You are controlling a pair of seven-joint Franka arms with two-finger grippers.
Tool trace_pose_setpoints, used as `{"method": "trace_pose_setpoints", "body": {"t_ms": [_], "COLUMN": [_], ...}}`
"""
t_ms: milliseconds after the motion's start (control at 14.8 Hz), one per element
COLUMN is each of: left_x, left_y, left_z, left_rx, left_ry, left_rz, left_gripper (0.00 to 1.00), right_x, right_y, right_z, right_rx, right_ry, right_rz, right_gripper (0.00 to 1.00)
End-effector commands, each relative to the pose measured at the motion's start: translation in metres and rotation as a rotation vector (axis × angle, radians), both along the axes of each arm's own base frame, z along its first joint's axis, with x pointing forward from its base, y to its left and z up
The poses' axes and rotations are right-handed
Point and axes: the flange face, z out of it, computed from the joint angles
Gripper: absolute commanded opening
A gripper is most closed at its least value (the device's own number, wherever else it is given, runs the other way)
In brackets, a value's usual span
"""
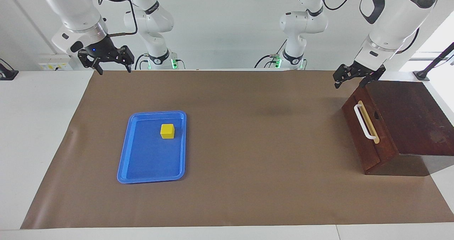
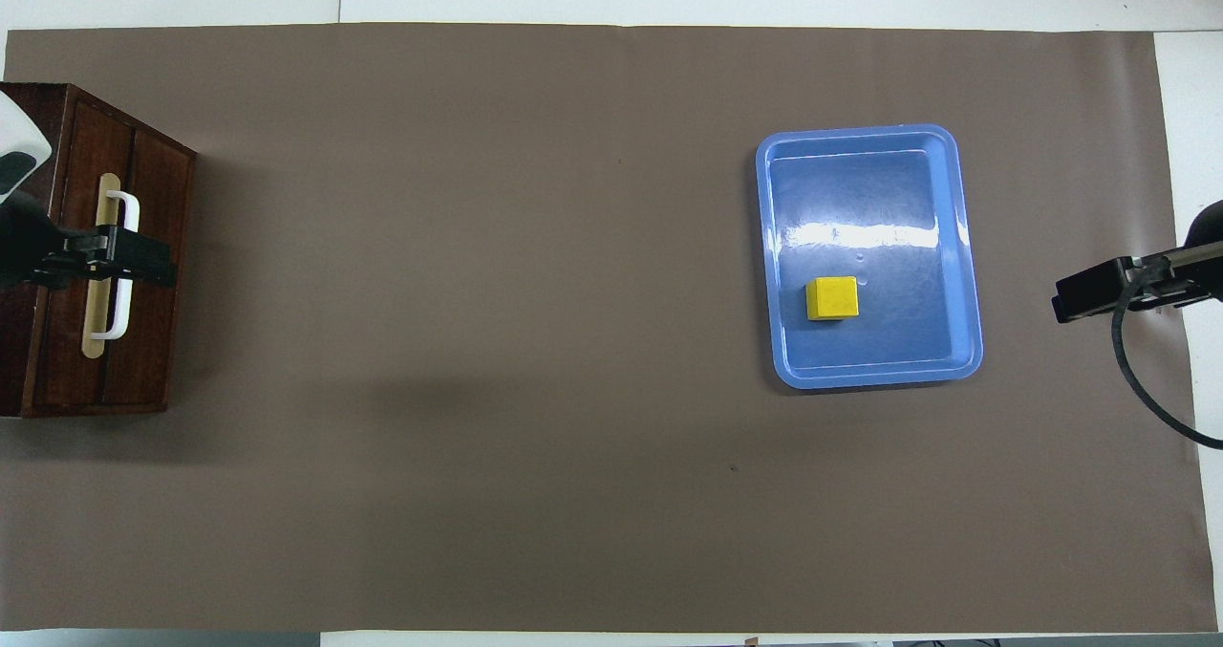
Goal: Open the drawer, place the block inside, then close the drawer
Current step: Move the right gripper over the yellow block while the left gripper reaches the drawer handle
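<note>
Facing view, going from the robots' end outward: I've got both arms up off the table near their own ends of the brown mat [image 1: 248, 183]. Left gripper [image 1: 355, 79] hangs over the handle side of the wooden box [image 1: 415, 116], fingers spread wide, nothing in them. Right gripper [image 1: 112, 69] is over the mat edge at the right arm's end, also wide open and empty. Drawer [image 1: 361, 133] is fully shut, front flush w/ the box, white handle [image 1: 365, 122] untouched; box sits at the left arm's end. Toward the right arm's end, block [image 1: 167, 131] sits inside the blue tray [image 1: 142, 178], in the tray half nearer the robots, well apart from both grippers.
</note>
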Motion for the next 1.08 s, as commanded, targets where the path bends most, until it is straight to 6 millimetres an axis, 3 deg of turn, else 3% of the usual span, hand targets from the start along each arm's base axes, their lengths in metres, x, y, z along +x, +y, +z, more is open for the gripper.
{"method": "trace_pose_setpoints", "body": {"t_ms": [0, 607, 809, 1011], "left_x": [-0.003, 0.002, 0.011, 0.022], "left_y": [-0.001, -0.007, -0.03, -0.035], "left_z": [0.006, 0.007, -0.004, -0.031], "left_rx": [-0.012, 0.02, 0.172, 0.213], "left_ry": [-0.003, -0.051, -0.116, -0.148], "left_rz": [-0.009, -0.013, -0.106, -0.139], "left_gripper": [1.0, 1.0, 1.0, 1.0], "right_x": [-0.003, -0.003, -0.001, 0.0], "right_y": [-0.003, -0.001, 0.005, 0.007], "right_z": [0.003, 0.003, 0.001, -0.005], "right_rx": [-0.005, -0.003, 0.01, 0.028], "right_ry": [0.004, 0.001, -0.011, -0.047], "right_rz": [-0.019, -0.005, 0.116, 0.278], "right_gripper": [1.0, 1.0, 1.0, 1.0]}}
